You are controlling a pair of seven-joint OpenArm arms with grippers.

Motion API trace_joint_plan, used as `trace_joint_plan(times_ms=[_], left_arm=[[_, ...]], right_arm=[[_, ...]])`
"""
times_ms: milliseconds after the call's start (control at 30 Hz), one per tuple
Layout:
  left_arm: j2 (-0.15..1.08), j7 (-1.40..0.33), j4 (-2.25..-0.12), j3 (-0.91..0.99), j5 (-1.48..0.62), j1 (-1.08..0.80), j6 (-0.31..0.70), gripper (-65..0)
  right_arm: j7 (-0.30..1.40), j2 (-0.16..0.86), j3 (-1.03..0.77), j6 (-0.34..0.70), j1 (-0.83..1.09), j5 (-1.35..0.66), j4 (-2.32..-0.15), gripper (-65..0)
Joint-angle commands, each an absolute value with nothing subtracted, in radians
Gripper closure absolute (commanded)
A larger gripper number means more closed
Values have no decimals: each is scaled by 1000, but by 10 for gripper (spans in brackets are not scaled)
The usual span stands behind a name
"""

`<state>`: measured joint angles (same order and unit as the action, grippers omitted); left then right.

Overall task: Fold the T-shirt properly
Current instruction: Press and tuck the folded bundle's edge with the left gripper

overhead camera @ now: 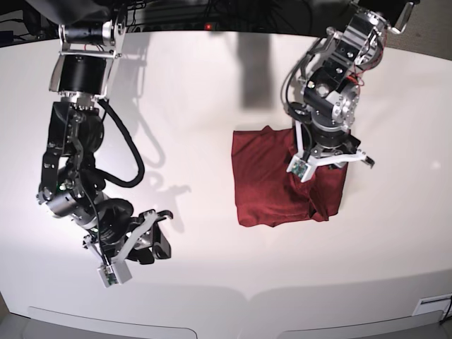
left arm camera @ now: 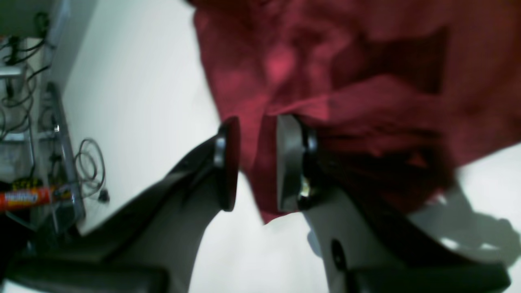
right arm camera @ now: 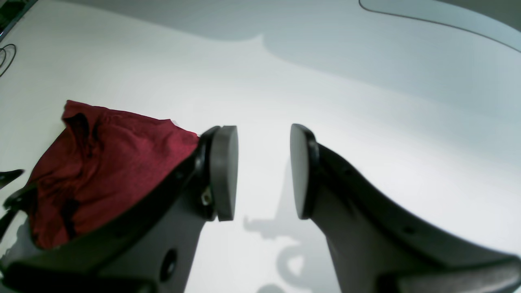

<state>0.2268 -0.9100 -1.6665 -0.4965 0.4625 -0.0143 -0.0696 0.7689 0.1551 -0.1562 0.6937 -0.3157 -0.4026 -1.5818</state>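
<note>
The left gripper (left arm camera: 257,162) has its two round grey pads apart over the dark red, soft knit T-shirt (overhead camera: 279,176); in the left wrist view the cloth shows beyond the pads, with open space between them, so the gripper holds nothing. The fabric spreads into a rumpled, roughly square bundle lying on the white table (overhead camera: 212,106), right of centre in the base view, its edge under the arm bunched and doubled over. The right gripper (right arm camera: 263,171) hovers well apart from the shirt over bare table, its pads spread with nothing between them.

The step in hand looks like reaching for a side edge to finish a fold. To do it well, the left arm should grip the edge, lift just enough to clear the layers beneath, draw it straight across without twisting, and lay it flush with the opposite border. A loose pinch could let the thin knit slip out mid-carry.
</note>
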Motion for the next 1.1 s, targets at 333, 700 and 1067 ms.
trace_joint_plan(times_ms=[333,700,1067], left_arm=[[216,-982,-1988,-521,372,-7,-75,-150],[212,-895,-1983,-624,239,-49,-71,-187],[147,-845,-1642,-623,344,-47,-105,-270]], right_arm=[[750,161,-157,698,-346,-424,-1600,-216],[765,161,-157,698,-345,-427,-1600,-216],[765,161,-157,698,-345,-431,-1600,-216]])
